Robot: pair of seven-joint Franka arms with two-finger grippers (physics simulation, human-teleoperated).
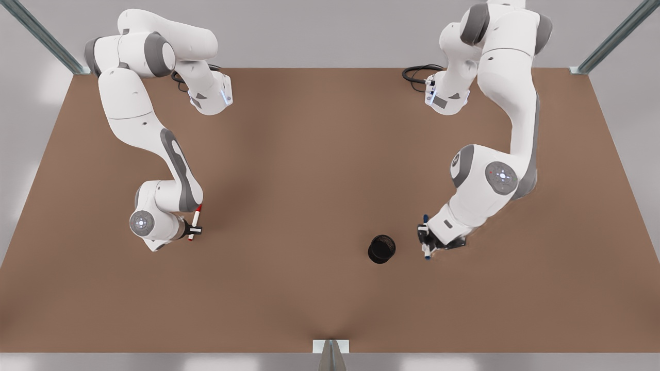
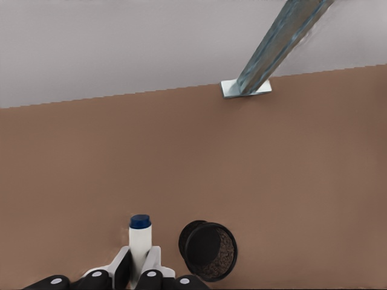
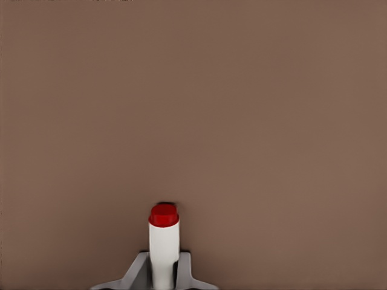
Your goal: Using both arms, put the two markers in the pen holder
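1. Standing upright on the brown desk (image 1: 319, 206), the small black mesh-walled cylindrical pen holder (image 1: 382, 249) is the target, and its open mouth is empty in the left wrist view (image 2: 208, 251).
2. Just beside the pen holder, on the front view's right, the left tool (image 1: 426, 238) pinches the thin white marker with the dark blue cap (image 2: 140, 238) around its barrel, fingers pressed against it. By my reading this marker should go in first, since it is the near one.
3. To do it well, tip the barrel close to vertical, centre it over the cup's mouth, and lower it before releasing; the cup looks light, so a nudge on its rim could topple it.
4. Well apart from the pen holder, on the front view's left, the right tool (image 1: 193, 230) pinches the thin white marker with the red cap (image 3: 164, 241), clamped on its barrel.
5. Carrying the red one over is best held off until the other arm has cleared the cup, so the two do not crowd one another.
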